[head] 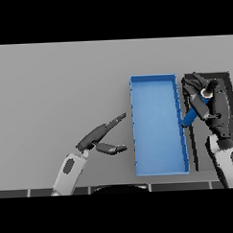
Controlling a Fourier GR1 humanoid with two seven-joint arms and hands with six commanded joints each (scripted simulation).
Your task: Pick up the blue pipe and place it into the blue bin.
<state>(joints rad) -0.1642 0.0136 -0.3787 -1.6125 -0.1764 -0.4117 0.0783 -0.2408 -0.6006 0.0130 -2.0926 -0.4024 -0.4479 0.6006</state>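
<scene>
Left hand [97,137] idles low on the desk [59,82], fingers straight and relaxed, thumb apart, holding nothing, just left of the bin [159,171]. Right hand [211,109] sits over a dark tray [225,77] to the right of the bin, fingers [191,84] curled round the pipe [189,117]. Pipe is tilted, its lower end touching or just over the bin's right wall, its pale upper end poking out near my thumb. Judged: short, rigid, light, smooth enough to slip. Grip mid-length looks right; a firm wrap should stop it from twisting.

One blue pipe [190,116], one blue bin [159,171], two hands
</scene>
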